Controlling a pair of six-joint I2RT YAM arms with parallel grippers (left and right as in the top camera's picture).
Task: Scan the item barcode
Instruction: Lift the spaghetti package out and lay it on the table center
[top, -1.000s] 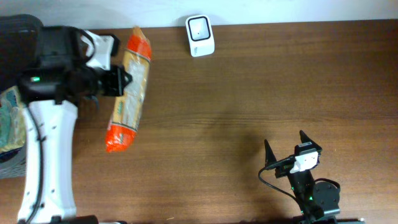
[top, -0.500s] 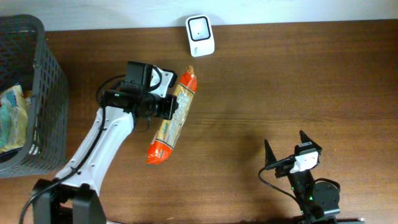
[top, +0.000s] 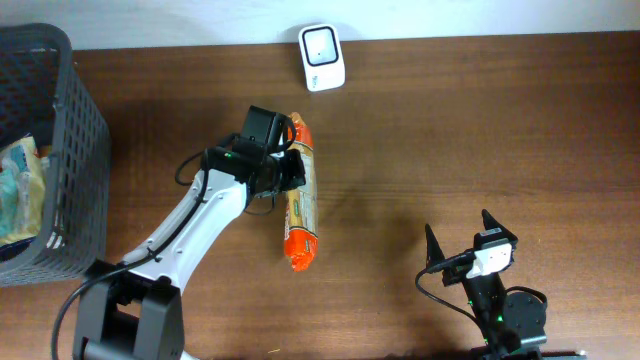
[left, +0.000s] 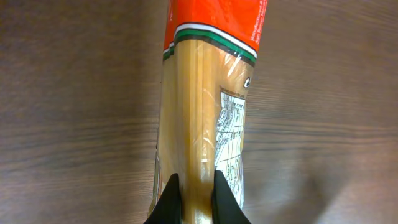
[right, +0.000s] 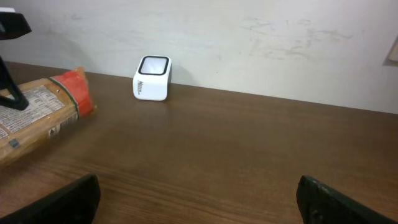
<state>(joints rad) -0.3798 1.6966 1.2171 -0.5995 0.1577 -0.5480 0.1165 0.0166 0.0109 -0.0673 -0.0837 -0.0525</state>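
Found left gripper (top: 291, 172) clamped on spaghetti packet (top: 301, 215), fingers (left: 170, 198) pinching its clear section beside the printed label. Noted packet stretched lengthwise over table (top: 480, 120), left of centre, one orange end pointing toward scanner (top: 322, 44) at the far edge, apart from it. Could not tell whether packet touched the wood. Recorded right gripper (top: 458, 225) near the front right, fingers spread wide. Logged dark basket (top: 75, 120) at left edge, packaged goods (top: 22, 190) inside.

Brown wooden table (top: 480, 130), white scanner (top: 322, 44) near far edge, basket (top: 86, 140) left
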